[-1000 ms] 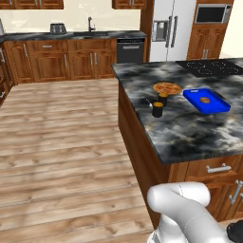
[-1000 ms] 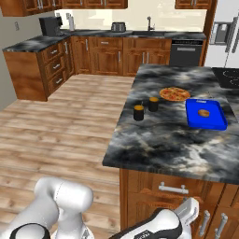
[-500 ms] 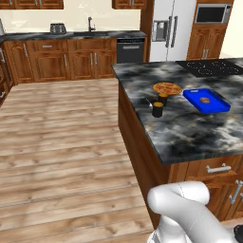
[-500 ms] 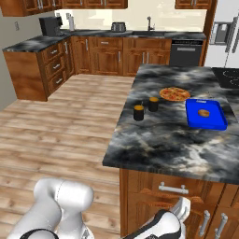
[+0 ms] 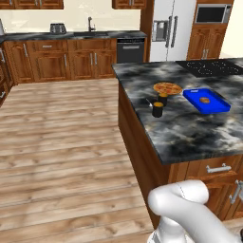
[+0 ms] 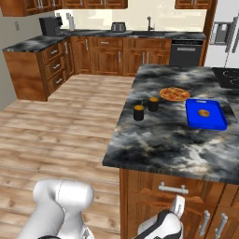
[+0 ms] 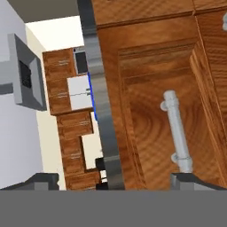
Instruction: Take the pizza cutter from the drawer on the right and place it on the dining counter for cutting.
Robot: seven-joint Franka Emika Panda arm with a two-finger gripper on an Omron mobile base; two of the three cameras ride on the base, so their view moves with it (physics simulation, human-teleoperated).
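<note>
The drawer faces my hand camera as a reddish-brown front panel and looks shut. Its silver bar handle ends just above my right fingertip. My gripper is open, with its tips wide apart and nothing between them. From the base, the drawer sits under the dining counter, and my gripper hangs just below its handle. The same drawer handle shows at the island's near right end. The pizza cutter shows beside the shakers.
On the dining counter lie an orange pizza, two dark shakers and a blue tray, with a black cooktop behind. A cabinet door handle sits below the drawer. Wooden floor stretches left.
In the right base view my hand has edged slightly left and up, closer under the drawer handle. The things on the counter have not moved.
</note>
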